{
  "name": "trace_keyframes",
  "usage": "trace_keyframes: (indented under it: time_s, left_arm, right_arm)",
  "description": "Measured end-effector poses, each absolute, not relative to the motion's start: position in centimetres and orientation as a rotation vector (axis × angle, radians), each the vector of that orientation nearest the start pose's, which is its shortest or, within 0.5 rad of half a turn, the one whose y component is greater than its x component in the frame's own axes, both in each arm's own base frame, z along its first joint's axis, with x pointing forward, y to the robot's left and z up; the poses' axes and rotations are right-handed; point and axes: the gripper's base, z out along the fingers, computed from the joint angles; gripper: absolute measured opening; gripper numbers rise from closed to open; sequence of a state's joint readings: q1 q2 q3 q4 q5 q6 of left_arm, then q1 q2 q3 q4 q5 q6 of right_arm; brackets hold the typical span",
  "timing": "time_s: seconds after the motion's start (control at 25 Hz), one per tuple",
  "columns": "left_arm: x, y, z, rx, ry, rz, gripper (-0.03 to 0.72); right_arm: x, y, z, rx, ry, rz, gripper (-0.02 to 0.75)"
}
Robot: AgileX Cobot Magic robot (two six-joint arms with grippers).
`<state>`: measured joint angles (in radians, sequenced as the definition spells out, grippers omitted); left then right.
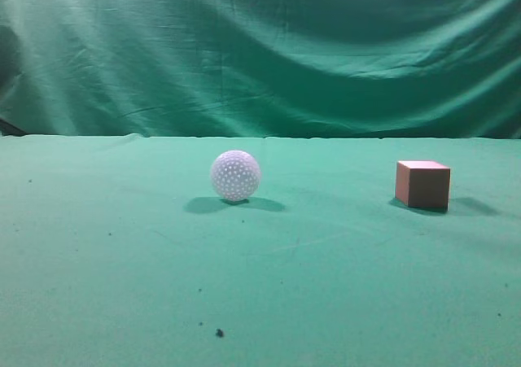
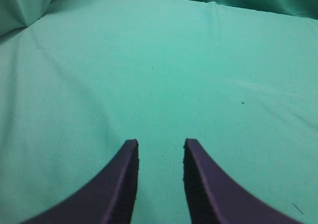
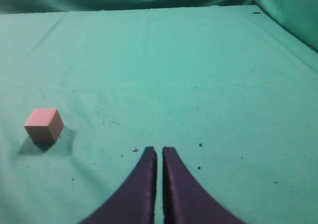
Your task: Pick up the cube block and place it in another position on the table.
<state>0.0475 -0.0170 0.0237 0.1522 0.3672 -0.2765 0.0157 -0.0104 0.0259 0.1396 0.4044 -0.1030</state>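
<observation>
1. One broad table (image 1: 122, 261), covered in green cloth, fills the lower part of the room as seen from the front; a few dark specks dot it near the front edge, and its far edge meets the curtain.
2. Behind it hangs a wrinkled green curtain (image 1: 260, 50), running the whole width of the far edge.
3. The left gripper (image 2: 160, 149) hovers over bare cloth, its two dark fingers (image 2: 121, 184) set apart with a clear strip of green showing between them; it has hold of nothing.
4. The right gripper (image 3: 159, 152) also hangs above the cloth, its fingers (image 3: 139, 189) drawn nearly together with only a thin slit between them, and nothing is caught in that slit.
5. A pale lilac ball with white dots rests on the table near the middle, roughly halfway between the left and right edges, and throws a soft shadow.
6. The cube (image 1: 422, 184) sits flat on the table towards the right edge, well apart from the ball and about level with it from the front. From the right wrist it (image 3: 43, 125) lies well off to the left of the gripper, untouched, its pinkish top face lighter than its sides.
</observation>
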Motion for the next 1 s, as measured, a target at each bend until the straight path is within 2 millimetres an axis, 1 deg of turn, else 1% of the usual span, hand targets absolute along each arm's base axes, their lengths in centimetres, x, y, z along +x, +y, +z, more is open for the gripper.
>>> trace_keyframes:
  time_s: [0.72, 0.76, 0.84, 0.92, 1.0]
  left_arm:
    - [5.2, 0.7, 17.3, -0.206, 1.842, -0.01, 0.262]
    - [5.2, 0.7, 17.3, -0.206, 1.842, -0.01, 0.262]
    - [5.2, 0.7, 17.3, -0.206, 1.842, -0.01, 0.262]
    - [5.2, 0.7, 17.3, -0.206, 1.842, -0.01, 0.262]
    - [5.2, 0.7, 17.3, -0.206, 1.842, -0.01, 0.262]
  right_arm:
    - [5.2, 0.6, 17.0, -0.025, 1.885, 0.081, 0.0]
    - [5.3, 0.6, 17.2, -0.017, 1.859, 0.084, 0.0]
    - [5.5, 0.6, 18.2, 0.049, 1.746, 0.141, 0.0]
    - [5.7, 0.3, 19.8, 0.138, 1.566, 0.194, 0.0]
    - [5.6, -0.2, 21.1, 0.184, 1.41, 0.194, 0.0]
